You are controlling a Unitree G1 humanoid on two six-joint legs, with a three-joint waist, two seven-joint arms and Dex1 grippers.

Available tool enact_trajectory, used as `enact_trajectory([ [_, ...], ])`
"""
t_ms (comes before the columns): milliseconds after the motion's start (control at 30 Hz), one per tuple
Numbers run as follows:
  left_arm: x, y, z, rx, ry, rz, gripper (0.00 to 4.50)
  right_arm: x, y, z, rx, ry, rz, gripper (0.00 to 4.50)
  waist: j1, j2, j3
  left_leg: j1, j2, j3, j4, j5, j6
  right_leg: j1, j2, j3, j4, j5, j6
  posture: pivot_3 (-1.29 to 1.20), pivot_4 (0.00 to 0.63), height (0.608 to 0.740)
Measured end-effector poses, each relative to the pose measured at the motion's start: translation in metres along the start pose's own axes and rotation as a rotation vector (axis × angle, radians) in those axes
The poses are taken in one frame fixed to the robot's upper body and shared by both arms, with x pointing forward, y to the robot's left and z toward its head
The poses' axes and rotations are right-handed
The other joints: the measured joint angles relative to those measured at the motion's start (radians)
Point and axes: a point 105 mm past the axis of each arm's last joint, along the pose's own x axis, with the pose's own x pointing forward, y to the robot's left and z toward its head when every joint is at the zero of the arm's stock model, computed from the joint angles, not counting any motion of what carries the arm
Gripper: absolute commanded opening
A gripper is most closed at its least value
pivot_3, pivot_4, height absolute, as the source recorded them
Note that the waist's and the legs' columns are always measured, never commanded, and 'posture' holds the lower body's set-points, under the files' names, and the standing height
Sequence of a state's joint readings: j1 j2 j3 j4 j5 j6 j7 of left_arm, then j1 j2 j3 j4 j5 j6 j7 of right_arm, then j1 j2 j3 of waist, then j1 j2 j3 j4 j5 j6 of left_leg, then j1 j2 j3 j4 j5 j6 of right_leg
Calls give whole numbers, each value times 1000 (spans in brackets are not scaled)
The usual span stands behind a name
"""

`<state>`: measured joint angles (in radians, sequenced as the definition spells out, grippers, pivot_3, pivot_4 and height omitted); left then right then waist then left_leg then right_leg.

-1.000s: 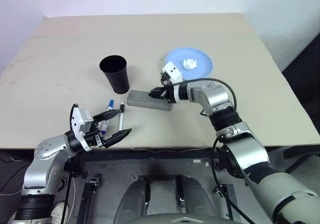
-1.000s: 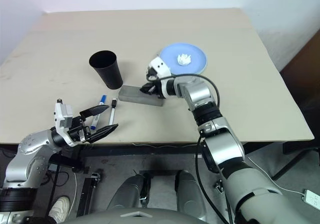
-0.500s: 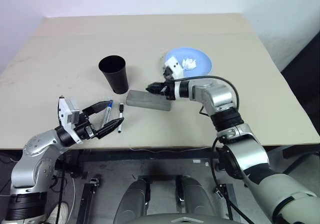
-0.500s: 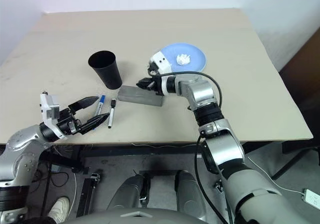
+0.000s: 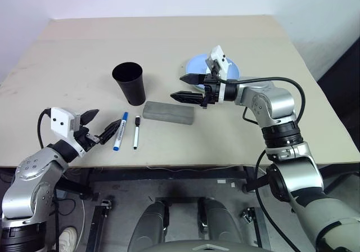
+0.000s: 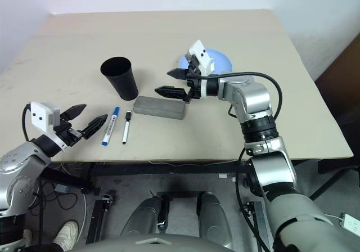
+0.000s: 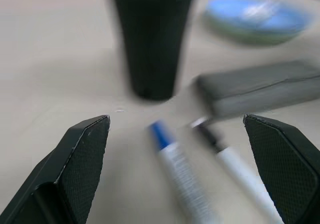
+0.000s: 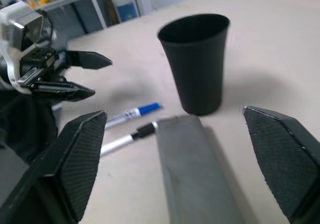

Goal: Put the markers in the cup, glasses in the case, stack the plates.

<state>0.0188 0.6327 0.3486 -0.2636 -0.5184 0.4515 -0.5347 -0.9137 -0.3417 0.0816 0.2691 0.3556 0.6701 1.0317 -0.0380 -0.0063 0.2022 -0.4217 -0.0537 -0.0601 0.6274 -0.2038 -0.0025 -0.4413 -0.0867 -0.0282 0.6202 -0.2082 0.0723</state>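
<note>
The black cup [image 5: 129,83] stands upright left of centre. In front of it the grey case [image 5: 168,113] lies closed, and the blue-capped marker [image 5: 120,131] and black-capped marker [image 5: 135,131] lie side by side to the case's left. My right gripper [image 5: 176,86] hangs open and empty above the case's right end. It partly hides the light blue plate [image 5: 194,66], which has a greenish rim [image 7: 250,35] under it. My left gripper [image 5: 107,120] is open and empty, low at the table's front, just left of the markers. The glasses are out of view.
The beige table [image 5: 79,55] has bare surface at the back and on the left. Its front edge runs just below the markers. In the right wrist view, shelving and boxes [image 8: 75,4] stand beyond the table.
My right gripper has opened, risen off the case and drawn back to the right. My left gripper has swung left, away from over the markers, staying open.
</note>
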Motion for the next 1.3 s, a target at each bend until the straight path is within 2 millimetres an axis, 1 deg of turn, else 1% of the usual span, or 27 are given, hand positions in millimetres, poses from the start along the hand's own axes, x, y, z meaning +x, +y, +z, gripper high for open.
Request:
enact_trajectory([
  [67, 1, 5, -7, -26, 31, 39, 4500, 0, -1, 1, -10, -4, -10, 4446, 1, 0, 0, 0, 0, 0, 0, 0, 0, 0, 0, 0, 0, 0, 0, 0, 150, 735],
  [200, 7, 3, -16, -80, 63, 68, 4500, 2, -9, -2, -20, 1, -50, 4446, 4, 0, 0, -1, -1, 0, 1, 0, 0, 1, -1, 0, -1, 0, 0, 0, 150, 735],
  [300, 12, -1, -22, -94, 92, 87, 4500, 7, -11, 2, -28, -18, -58, 4446, 6, 0, 0, -1, -1, 0, 1, 0, 0, 0, 0, 0, -1, 1, 2, 0, 150, 735],
  [400, 20, -5, -21, -103, 89, 97, 4500, 9, -11, 5, -33, -32, -58, 4446, 15, 0, 0, -1, 0, 0, 1, 0, 0, 0, 0, 0, -1, 2, 3, 0, 150, 735],
  [533, 21, -1, -25, -112, 134, 162, 4500, 11, -9, 5, -33, -33, -50, 4446, 24, -1, 0, -1, 0, 0, 1, 0, 0, 0, 0, 0, -1, 2, 3, 0, 150, 735],
  [633, 24, -4, -26, -96, 188, 188, 4500, 14, -7, 4, -31, -31, -40, 4446, 27, -1, 0, -1, -1, 0, 1, 0, 0, 0, 1, 0, 0, 2, 3, 0, 150, 735],
  [700, 29, -8, -24, -117, 206, 189, 4500, 15, -6, 3, -27, -28, -36, 4446, 27, -1, 0, -1, -1, 0, 2, 0, 0, 1, 1, 0, 0, 2, 3, 0, 150, 735],
  [800, 39, -17, -9, -169, 202, 180, 4500, 17, -5, 2, -19, -27, -34, 4446, 27, -1, 0, -1, -1, 0, 3, 0, 0, 1, 1, -1, 0, 2, 4, 0, 150, 735],
  [867, 40, -18, 0, -173, 213, 189, 4500, 17, -5, 2, -16, -26, -36, 4446, 25, -1, 0, -1, -1, 0, 3, 0, 0, 1, 1, -1, 0, 3, 4, 0, 150, 735],
  [967, 40, -20, 5, -166, 244, 201, 4500, 16, -6, 1, -12, -24, -41, 4446, 21, -1, 0, -1, -1, 0, 2, 0, 0, 1, 3, 0, 0, 3, 5, 0, 150, 735],
  [1033, 39, -24, 7, -178, 267, 192, 4500, 17, -6, 1, -6, -22, -42, 4446, 23, -1, 0, -1, 0, 0, 2, 0, 0, 1, 3, 0, 0, 3, 5, 0, 150, 735],
  [1133, 37, -26, 0, -216, 344, 206, 4500, 17, -7, 0, 0, -19, -48, 4446, 24, -1, 0, -1, 0, 0, 3, 0, 0, 1, 3, 0, 1, 3, 5, 0, 150, 735],
  [1200, 37, -26, -1, -255, 366, 225, 4500, 17, -8, 0, 2, -18, -56, 4446, 24, -1, 0, -1, 0, 0, 4, 0, 0, 2, 4, 0, 1, 3, 5, 0, 150, 735],
  [1300, 35, -20, -1, -251, 413, 260, 4500, 17, -8, 0, 7, -16, -64, 4446, 24, -1, 0, 0, -1, 0, 4, 0, 0, 2, 4, 0, 1, 3, 5, 0, 150, 735],
])
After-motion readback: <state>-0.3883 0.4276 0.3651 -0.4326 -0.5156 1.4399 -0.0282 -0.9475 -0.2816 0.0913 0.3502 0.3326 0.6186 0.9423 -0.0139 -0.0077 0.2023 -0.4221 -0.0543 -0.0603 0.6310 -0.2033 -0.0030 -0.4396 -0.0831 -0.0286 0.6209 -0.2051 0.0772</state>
